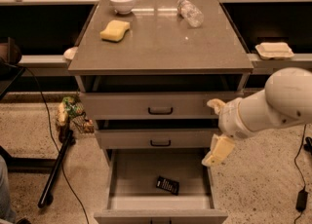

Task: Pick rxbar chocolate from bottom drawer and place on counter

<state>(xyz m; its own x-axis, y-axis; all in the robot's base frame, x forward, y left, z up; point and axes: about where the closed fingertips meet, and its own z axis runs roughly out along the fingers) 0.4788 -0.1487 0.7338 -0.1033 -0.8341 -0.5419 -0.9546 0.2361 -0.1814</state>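
Claw (208, 131) spread wide, empty, hangs just above the right edge of the open btm drawer (115, 181). Bar (167, 185) lies flat on its floor, nr front. Risks: fingers skid off the thin bar; arm clips mid drawer (161, 139) going in.

rxbar chocolate (167, 185): small dark flat bar with pale print, lying slanted on the drawer floor, lower centre.
bottom drawer (134, 174): pulled open, plain grey inside.
worktop (161, 43): glossy grey-brown, upper centre.
gripper (210, 133): above the drawer's right side, fingers spread, holding nothing.
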